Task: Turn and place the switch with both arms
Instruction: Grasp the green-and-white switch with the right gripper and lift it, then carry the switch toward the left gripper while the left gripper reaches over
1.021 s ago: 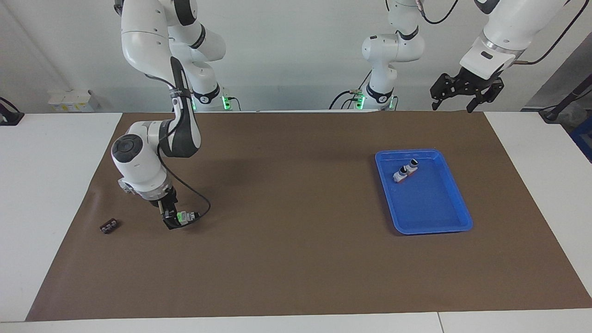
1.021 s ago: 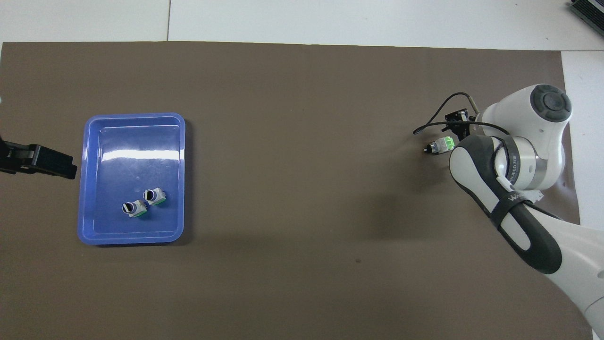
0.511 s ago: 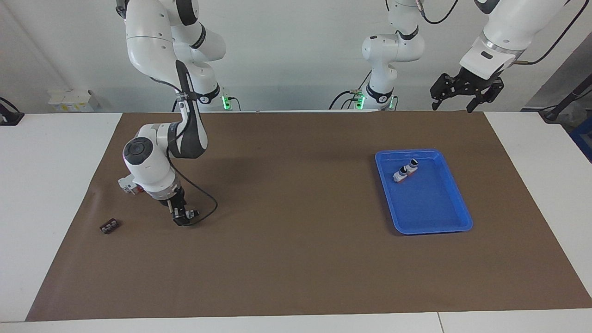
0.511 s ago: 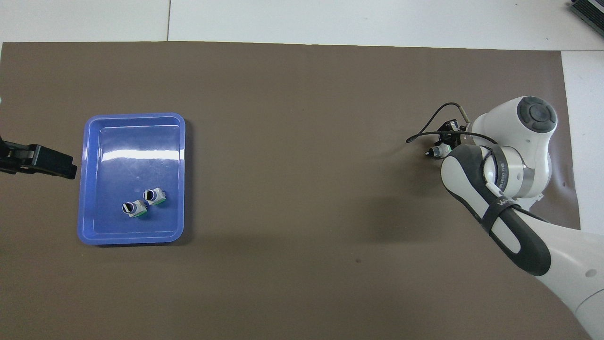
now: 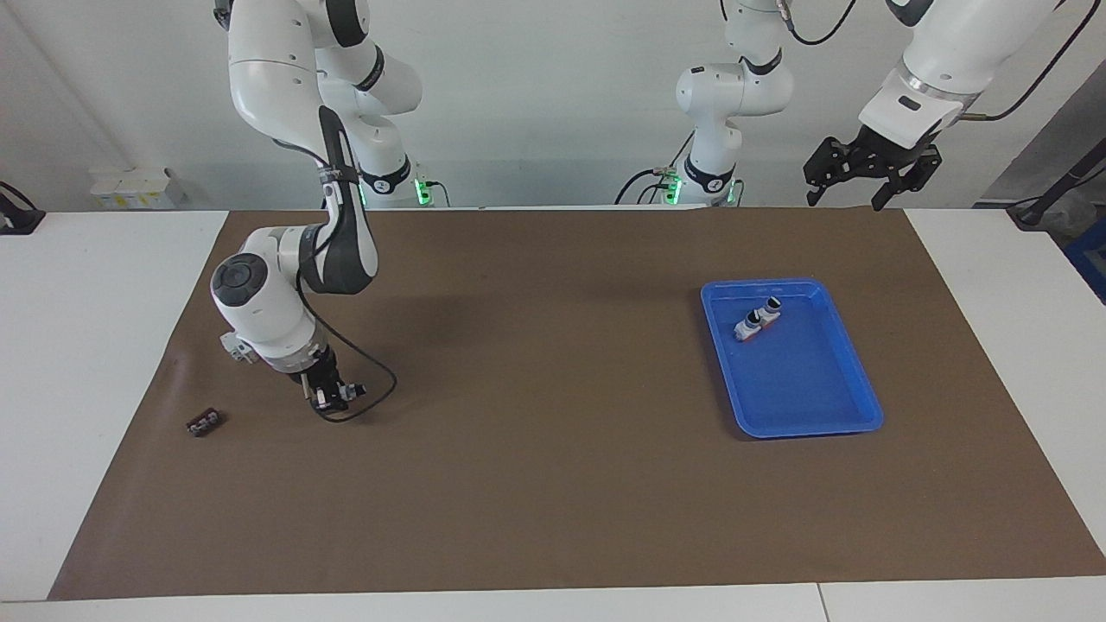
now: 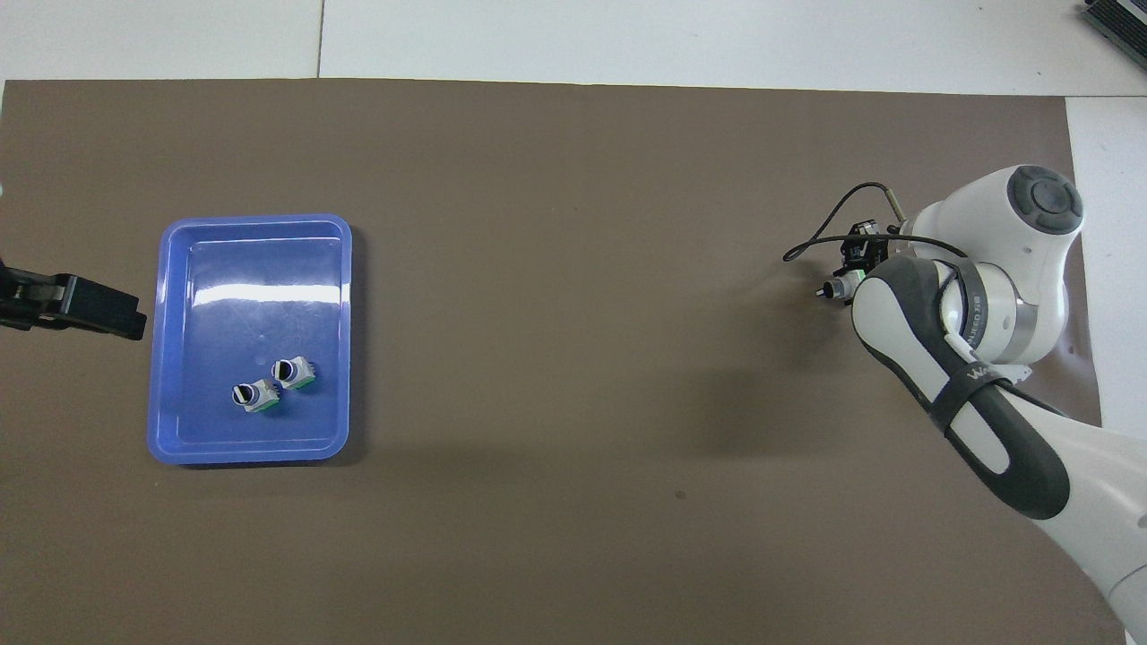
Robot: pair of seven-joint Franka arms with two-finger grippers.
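Note:
My right gripper points down at the right arm's end of the brown mat and is shut on the switch. The switch seems to rest on the mat. From overhead only the switch's black knob and a bit of grey body stick out from under the right arm's wrist; the gripper itself is partly hidden there. My left gripper hangs open and empty in the air over the mat's edge near its own base, waiting; its tip shows beside the blue tray.
A blue tray lies toward the left arm's end and holds two more switches side by side. A small dark piece lies on the mat near my right gripper. A black cable loops beside that gripper.
My right gripper closed on the switch, hiding its green end, and is a little lower than before. The left arm has not moved.

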